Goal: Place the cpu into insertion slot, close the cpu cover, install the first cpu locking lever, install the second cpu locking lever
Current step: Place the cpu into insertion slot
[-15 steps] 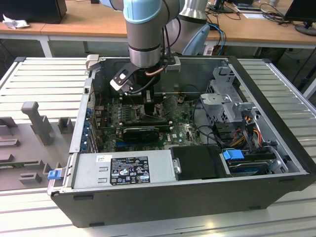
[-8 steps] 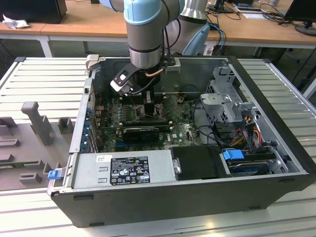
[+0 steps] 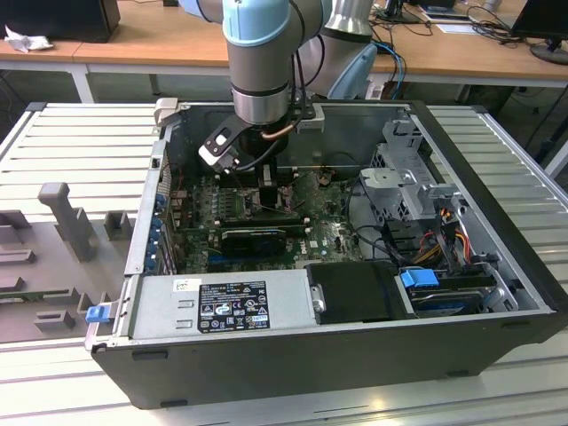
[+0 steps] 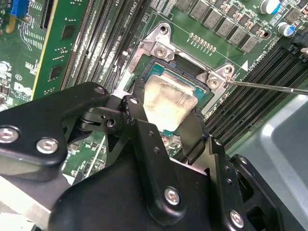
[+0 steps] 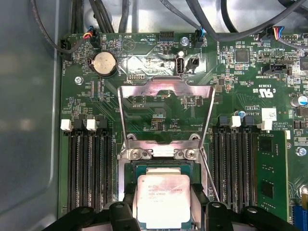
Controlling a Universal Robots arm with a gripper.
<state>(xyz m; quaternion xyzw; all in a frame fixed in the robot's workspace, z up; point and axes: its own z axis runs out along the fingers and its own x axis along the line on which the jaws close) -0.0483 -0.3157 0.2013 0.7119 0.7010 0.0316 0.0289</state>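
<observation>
The gripper (image 4: pixel 166 115) is clamping the cpu (image 5: pixel 162 197) by two opposite edges, holding it just over the insertion slot (image 5: pixel 163 166) while the cpu cover (image 5: pixel 163 89) is standing open beside it, so placing seems in hand, calling for a level, square seating.

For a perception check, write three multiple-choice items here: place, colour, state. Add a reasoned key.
1. Where is the pale silvery square cpu? A between the black end effector's fingers, at the metal-rimmed square insertion slot; B on the floor; C in a person's hand.
2. Circuit board colour around the slot? A blue; B green; C red.
3. The silvery metal-frame cpu cover is: A shut; B missing; C swung open.
Key: 1 A, fingers flank it; 2 B, the board is green; 3 C, the frame stands raised off the slot.
</observation>
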